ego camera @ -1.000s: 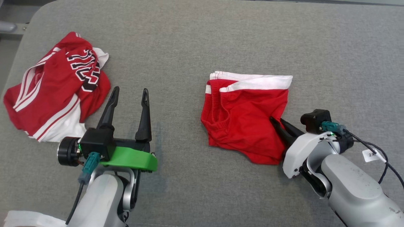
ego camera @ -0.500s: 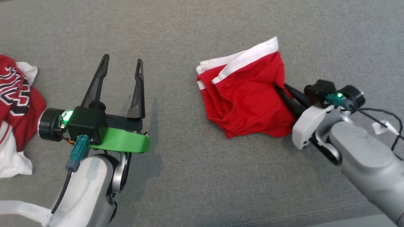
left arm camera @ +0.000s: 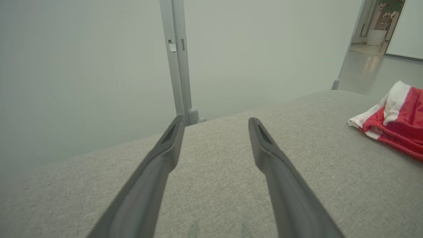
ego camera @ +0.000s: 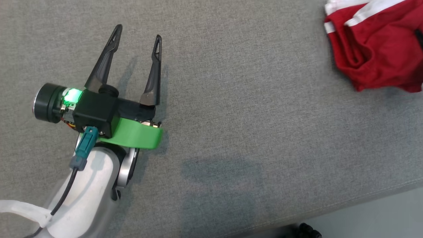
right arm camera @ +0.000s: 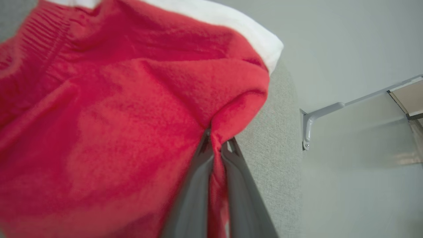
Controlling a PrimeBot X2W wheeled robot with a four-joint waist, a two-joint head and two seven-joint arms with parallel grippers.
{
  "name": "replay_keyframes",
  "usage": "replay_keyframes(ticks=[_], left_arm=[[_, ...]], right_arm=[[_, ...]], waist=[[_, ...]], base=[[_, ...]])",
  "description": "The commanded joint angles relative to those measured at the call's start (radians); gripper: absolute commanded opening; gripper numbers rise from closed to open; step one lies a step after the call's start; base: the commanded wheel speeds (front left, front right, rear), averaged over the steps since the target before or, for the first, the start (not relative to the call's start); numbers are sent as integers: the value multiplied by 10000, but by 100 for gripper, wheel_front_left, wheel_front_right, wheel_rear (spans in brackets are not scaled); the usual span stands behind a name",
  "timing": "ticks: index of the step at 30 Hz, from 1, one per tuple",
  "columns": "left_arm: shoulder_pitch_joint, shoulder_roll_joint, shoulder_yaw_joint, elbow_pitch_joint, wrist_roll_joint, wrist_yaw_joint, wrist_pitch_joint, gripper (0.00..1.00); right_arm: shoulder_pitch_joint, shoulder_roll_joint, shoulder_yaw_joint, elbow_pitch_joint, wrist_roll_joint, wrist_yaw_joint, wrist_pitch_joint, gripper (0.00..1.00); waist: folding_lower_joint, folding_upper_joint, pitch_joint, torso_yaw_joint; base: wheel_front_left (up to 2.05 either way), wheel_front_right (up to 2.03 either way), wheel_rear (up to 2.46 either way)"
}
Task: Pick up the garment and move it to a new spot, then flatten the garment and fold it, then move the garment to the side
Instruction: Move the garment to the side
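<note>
One red garment lies at the far right. One grey padded surface carries it. Two grippers are present, the left gripper and the right gripper, each with two dark fingers, four in all. The left wrist bears one green bracket and one lit green indicator.

garment, upper right of head view, looking like soft matt knit cloth, fuzzy up close. grey surface showing coarse woven fabric, matt. left gripper fingers reading as dark matt plastic. green bracket looking smooth plastic, slight sheen. pale forearm shell giving off satin gloss.
</note>
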Motion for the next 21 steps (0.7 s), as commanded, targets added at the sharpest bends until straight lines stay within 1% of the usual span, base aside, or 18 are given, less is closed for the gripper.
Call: replay_keyframes(ticks=[1,4,7,8,9,10,11,12,16,21], left_arm=[[-252,52,-9,-67,68,-58,38,100],[-427,17,-116,-168,141,-107,56,100],[-477,0,-141,-205,167,-57,27,100],[-465,-6,-153,-206,175,-25,18,100],[-447,-19,-171,-190,172,-14,6,100],[-423,-24,-173,-163,155,-3,-11,100],[-423,-24,-173,-163,155,-3,-11,100],[-393,-24,-171,-130,125,5,-15,100],[-245,-75,-207,68,25,29,-86,100],[138,-129,-197,385,-216,82,-263,100]], right_arm=[[-253,-168,-131,127,-213,-18,-43,0],[-538,-469,-554,591,-473,-18,-33,0],[-661,-294,-1005,1200,-681,-18,-32,0],[-703,-178,-1122,1393,-730,-18,-34,19],[-752,-75,-1253,1535,-748,-18,-34,47],[-791,14,-1445,1663,-707,-18,-34,85],[-791,14,-1445,1663,-707,-18,-34,85],[-792,80,-1648,1791,-733,-18,-34,100],[-498,438,-2630,1927,-933,-18,-33,100],[360,1182,-4413,1092,-1297,-18,-32,100]], waist=[[-1,-1,533,-42],[-1,-1,697,138],[-1,-1,753,243],[-1,-1,753,264],[-1,-1,741,289],[-1,-1,718,305],[-1,-1,718,305],[-1,-1,694,312],[-1,-1,434,309],[-1,-1,-239,199]], base=[[0,0,0],[0,0,0],[0,0,0],[0,0,0],[0,0,0],[0,0,0],[0,0,0],[0,0,0],[0,0,0],[0,0,0]])
